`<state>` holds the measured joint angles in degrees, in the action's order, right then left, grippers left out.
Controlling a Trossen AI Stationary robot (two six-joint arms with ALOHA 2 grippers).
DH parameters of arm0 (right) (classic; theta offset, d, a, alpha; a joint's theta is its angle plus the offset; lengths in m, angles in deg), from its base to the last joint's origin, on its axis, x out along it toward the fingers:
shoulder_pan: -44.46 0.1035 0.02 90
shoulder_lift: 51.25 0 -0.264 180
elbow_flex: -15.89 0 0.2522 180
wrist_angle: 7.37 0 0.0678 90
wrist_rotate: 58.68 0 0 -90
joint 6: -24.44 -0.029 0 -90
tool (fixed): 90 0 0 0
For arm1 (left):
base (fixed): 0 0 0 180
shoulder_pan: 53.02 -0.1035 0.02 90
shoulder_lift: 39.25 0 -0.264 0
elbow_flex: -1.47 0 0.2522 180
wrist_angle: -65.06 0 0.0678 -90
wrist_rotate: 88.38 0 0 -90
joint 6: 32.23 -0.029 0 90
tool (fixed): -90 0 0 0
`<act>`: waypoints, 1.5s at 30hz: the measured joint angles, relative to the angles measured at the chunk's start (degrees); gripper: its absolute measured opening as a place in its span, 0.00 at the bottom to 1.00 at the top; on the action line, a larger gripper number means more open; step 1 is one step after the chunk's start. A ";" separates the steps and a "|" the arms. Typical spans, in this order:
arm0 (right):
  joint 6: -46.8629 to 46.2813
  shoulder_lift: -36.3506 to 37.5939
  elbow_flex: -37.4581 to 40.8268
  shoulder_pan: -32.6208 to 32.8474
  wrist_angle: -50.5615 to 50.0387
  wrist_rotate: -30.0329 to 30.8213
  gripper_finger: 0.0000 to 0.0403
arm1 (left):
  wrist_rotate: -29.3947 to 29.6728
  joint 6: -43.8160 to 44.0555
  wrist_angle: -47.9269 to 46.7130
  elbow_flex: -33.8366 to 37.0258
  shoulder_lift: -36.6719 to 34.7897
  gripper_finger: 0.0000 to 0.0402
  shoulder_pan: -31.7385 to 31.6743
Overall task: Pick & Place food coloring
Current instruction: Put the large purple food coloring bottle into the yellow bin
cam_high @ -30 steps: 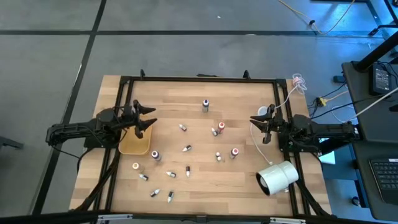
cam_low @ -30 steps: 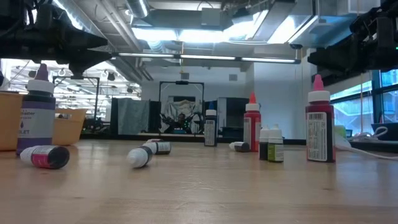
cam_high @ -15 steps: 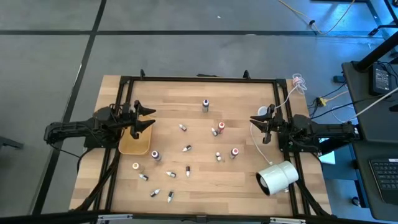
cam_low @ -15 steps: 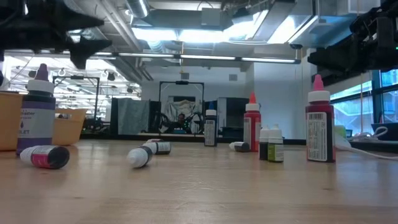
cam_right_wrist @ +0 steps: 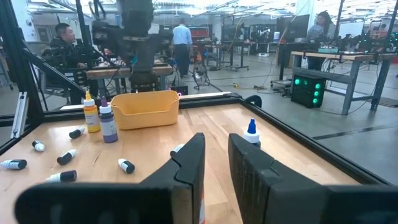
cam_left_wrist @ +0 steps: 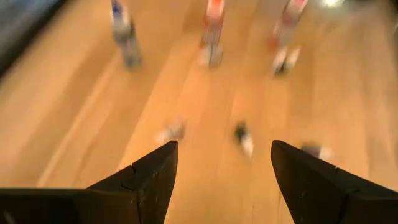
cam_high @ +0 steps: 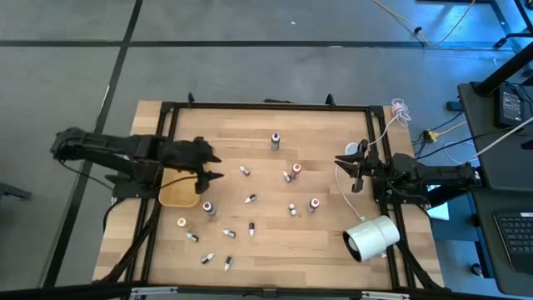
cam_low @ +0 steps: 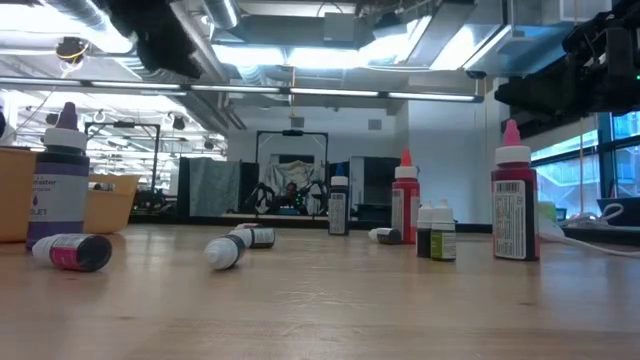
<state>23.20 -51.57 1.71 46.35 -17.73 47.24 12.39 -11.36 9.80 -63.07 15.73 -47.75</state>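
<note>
Several tiny food coloring bottles are scattered over the wooden table (cam_high: pixel 266 250). Some stand upright, such as a dark one (cam_high: pixel 274 140) and a red-capped one (cam_high: pixel 314 204). Others lie on their sides, such as one (cam_high: pixel 250 198) near the middle. My left gripper (cam_high: pixel 213 167) hangs open above the table, just right of the tan tray (cam_high: pixel 175 193). Its wrist view shows bare wood and blurred bottles (cam_left_wrist: pixel 212 31) ahead of the open fingers (cam_left_wrist: pixel 224 155). My right gripper (cam_high: pixel 350 172) waits at the right edge, holding nothing, its fingers (cam_right_wrist: pixel 216 149) close together.
A large white cylinder (cam_high: pixel 373 237) lies on its side at the near right. A white cable (cam_high: pixel 343 190) loops by the right gripper. A black frame (cam_high: pixel 266 106) rims the table. In the right wrist view, people stand in the room beyond the table.
My left arm has risen and reached out from over the tray's far part toward the table's middle. Its gripper has moved a little right and nearward, staying open. In the low view the arm has climbed to the picture's top. The bottles have not moved.
</note>
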 joint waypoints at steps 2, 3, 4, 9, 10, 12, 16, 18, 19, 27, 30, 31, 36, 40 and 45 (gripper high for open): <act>0.00 0.00 -0.01 -0.02 0.00 0.01 0.19 | 0.00 3.77 -6.53 -5.40 6.02 0.63 1.62; 0.00 0.00 -0.01 -0.02 0.00 0.01 0.19 | -0.21 5.42 -9.08 -7.69 8.77 0.63 2.46; 0.00 0.00 -0.01 -0.01 -0.02 -0.02 0.19 | -0.45 6.73 -11.02 -9.58 11.31 0.63 3.38; -0.06 0.00 0.01 -0.01 0.00 -0.02 0.19 | -4.29 13.22 -18.19 -14.67 21.24 0.63 6.95; -0.24 0.00 -0.01 0.00 0.00 -0.02 0.19 | -5.21 14.91 -19.03 -14.83 22.48 0.63 7.41; -1.40 0.00 0.00 -0.01 -0.02 -0.02 0.19 | -6.35 17.86 -20.93 -14.81 24.63 0.62 8.40; -1.70 0.00 -0.01 -0.01 0.00 -0.02 0.19 | -6.52 22.42 -22.64 -14.21 27.08 0.63 10.50; -1.71 0.00 -0.01 0.00 0.00 -0.02 0.19 | -6.97 24.21 -22.38 -14.15 27.93 0.63 11.57; -1.73 0.00 -0.01 0.00 0.00 -0.02 0.19 | -7.19 25.12 -22.43 -14.15 28.19 0.63 12.17; -1.75 0.00 0.00 -0.02 -0.02 -0.02 0.19 | -7.03 28.06 -23.06 -14.14 31.60 0.63 16.14; -1.75 0.00 0.00 0.00 0.00 -0.02 0.19 | -7.07 28.08 -23.05 -14.11 33.32 0.63 16.55; -1.75 0.00 -0.01 0.00 0.00 -0.02 0.19 | -7.09 28.08 -23.07 -14.11 33.92 0.63 16.53; -1.75 0.00 -0.01 0.00 -0.02 -0.02 0.19 | -8.40 28.04 -23.09 -14.09 36.38 0.62 16.49; -1.72 0.00 -0.01 -0.01 0.00 -0.02 0.19 | -8.42 28.03 -23.08 -14.09 37.21 0.62 16.49; -1.66 0.01 -0.01 -0.01 0.00 -0.02 0.19 | -8.42 27.83 -23.09 -14.09 37.21 0.57 16.49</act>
<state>21.54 -51.56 1.70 46.34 -17.73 47.22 3.97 16.46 -13.29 -77.15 52.95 -31.26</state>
